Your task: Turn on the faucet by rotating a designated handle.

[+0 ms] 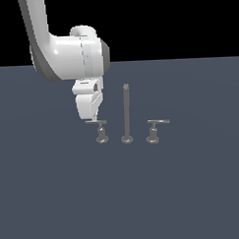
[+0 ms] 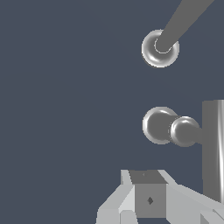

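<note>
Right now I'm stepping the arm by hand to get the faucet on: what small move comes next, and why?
Probably a short move to the exterior view's left and slightly down, to the lever bar's outer end, without turning the handle yet. In the exterior view the gripper sits right at the bar of the handle on that view's left, with the spout rod beside it. The wrist view shows the bar alongside the fingers, not visibly clamped, so lining up seems likelier than turning.

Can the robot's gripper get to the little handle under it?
Probably yes. The gripper hangs right above the handle, at the lever bar's end on the exterior view's left. Nothing sits between them, and the tall spout rod stands off to the side.
</note>
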Motion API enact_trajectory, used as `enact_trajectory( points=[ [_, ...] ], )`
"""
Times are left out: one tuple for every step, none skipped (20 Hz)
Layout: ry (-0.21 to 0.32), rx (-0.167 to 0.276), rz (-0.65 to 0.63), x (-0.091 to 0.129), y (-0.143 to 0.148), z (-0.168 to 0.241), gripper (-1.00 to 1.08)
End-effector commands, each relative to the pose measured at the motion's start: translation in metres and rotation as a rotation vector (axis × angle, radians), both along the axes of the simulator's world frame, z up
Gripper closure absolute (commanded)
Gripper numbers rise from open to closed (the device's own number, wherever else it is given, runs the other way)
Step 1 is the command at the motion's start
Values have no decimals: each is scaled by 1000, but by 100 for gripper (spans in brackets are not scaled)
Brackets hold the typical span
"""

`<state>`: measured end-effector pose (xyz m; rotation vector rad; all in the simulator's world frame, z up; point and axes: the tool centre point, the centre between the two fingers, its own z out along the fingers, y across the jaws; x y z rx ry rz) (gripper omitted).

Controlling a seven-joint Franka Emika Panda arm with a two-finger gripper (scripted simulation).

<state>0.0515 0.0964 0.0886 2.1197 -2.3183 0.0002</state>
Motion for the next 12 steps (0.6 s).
enact_trajectory(
  points=[
    [0,0,2,0,0,1,108],
    [0,0,2,0,0,1,108],
    [0,0,2,0,0,1,108],
    [0,0,2,0,1,0,108],
    [0,0,2,-3,3,1,108],
    [0,0,2,-7,5,1,108],
    [0,0,2,-10,7,1,108],
    [0,0,2,-13,10,1,108],
    [0,0,2,-16,12,1,108],
    [0,0,2,-19,14,1,108],
    [0,0,2,-23,17,1,108],
    [0,0,2,-26,19,1,108]
  ],
)
